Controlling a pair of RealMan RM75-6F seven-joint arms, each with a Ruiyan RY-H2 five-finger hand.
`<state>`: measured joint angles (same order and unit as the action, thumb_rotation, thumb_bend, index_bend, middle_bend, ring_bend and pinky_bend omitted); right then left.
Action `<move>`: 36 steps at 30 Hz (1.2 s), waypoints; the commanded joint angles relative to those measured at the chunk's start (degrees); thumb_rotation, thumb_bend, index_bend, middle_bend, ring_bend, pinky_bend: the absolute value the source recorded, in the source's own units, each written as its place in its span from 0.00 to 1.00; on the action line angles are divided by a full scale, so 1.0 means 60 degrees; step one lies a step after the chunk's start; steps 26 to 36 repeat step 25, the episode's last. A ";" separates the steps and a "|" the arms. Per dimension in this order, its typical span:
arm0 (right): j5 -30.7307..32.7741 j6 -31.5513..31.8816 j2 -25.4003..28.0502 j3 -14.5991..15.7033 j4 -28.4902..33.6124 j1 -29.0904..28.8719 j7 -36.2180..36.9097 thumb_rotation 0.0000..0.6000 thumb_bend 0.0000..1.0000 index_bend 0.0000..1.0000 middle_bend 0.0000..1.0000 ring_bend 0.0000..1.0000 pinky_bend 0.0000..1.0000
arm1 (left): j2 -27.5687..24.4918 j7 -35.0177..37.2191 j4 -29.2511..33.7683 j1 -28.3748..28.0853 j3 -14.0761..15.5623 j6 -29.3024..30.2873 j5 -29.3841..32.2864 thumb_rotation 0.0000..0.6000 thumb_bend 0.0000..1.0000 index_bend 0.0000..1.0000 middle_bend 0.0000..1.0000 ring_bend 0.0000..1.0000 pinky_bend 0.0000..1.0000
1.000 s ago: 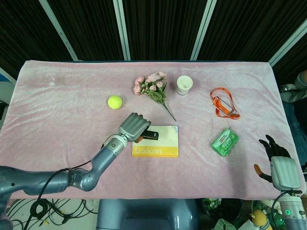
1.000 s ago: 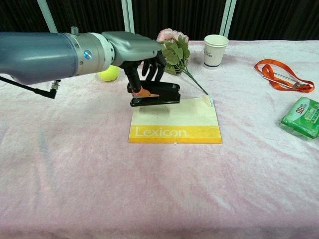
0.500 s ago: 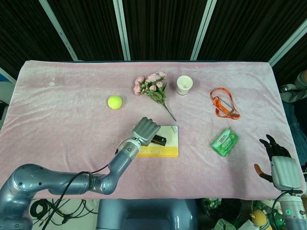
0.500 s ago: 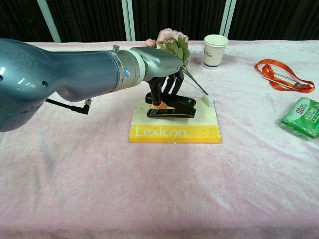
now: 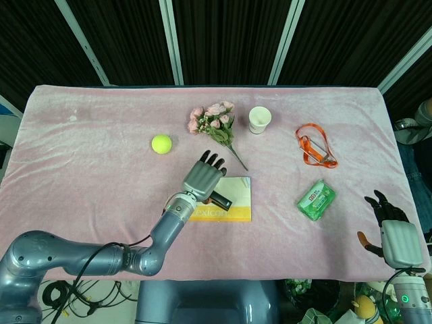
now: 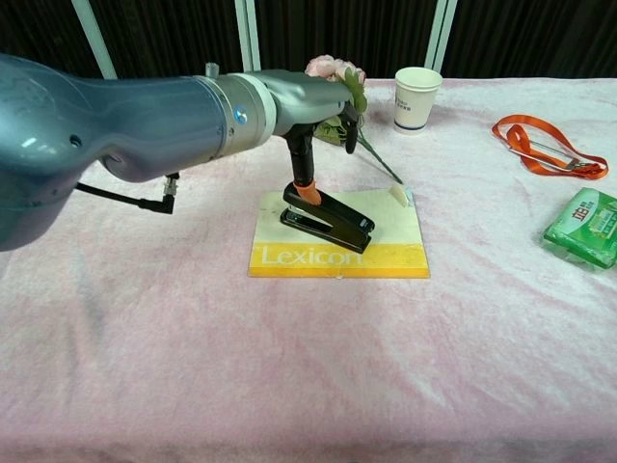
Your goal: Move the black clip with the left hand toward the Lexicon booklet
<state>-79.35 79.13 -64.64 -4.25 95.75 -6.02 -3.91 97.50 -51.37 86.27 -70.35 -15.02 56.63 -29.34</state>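
The black clip lies tilted on the white and yellow Lexicon booklet, near its left half. In the head view the clip pokes out from under my left hand, on the booklet. My left hand hovers over the clip's left end with its fingers stretched out and apart. Only its orange-tipped thumb touches the clip from above. My right hand hangs off the table's front right corner, holding nothing.
Behind the booklet lies a bunch of pink flowers, with a paper cup to its right and a yellow tennis ball to its left. An orange lanyard and a green packet lie on the right of the pink cloth.
My left hand carried the clip rightward over the booklet and lowered it. The fingers have since spread out, and the clip now rests on the booklet.
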 commanded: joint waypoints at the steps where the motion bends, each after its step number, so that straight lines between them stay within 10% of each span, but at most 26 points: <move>1: 0.0036 0.0008 0.0008 -0.0015 -0.0001 0.0010 0.0014 1.00 0.20 0.18 0.06 0.19 0.21 | -0.1252 0.0068 0.1158 0.0564 0.0232 0.0582 -0.0408 1.00 0.00 0.30 0.16 0.04 0.05; 15: 0.0130 0.0114 0.0011 -0.0077 0.0041 0.0047 -0.0129 1.00 0.20 0.18 0.06 0.19 0.21 | -0.6386 0.4803 0.3349 0.4801 0.2630 0.2156 -0.5956 1.00 0.01 0.30 0.16 0.04 0.07; 25: 0.0073 0.0194 -0.0014 -0.0068 0.0054 0.0069 -0.0206 1.00 0.20 0.18 0.06 0.19 0.21 | -0.7125 0.7330 0.2592 0.7532 0.4316 0.4378 -0.8658 1.00 0.02 0.30 0.18 0.04 0.07; 36: 0.0073 0.0194 -0.0014 -0.0068 0.0054 0.0069 -0.0206 1.00 0.20 0.18 0.06 0.19 0.21 | -0.7125 0.7330 0.2592 0.7532 0.4316 0.4378 -0.8658 1.00 0.02 0.30 0.18 0.04 0.07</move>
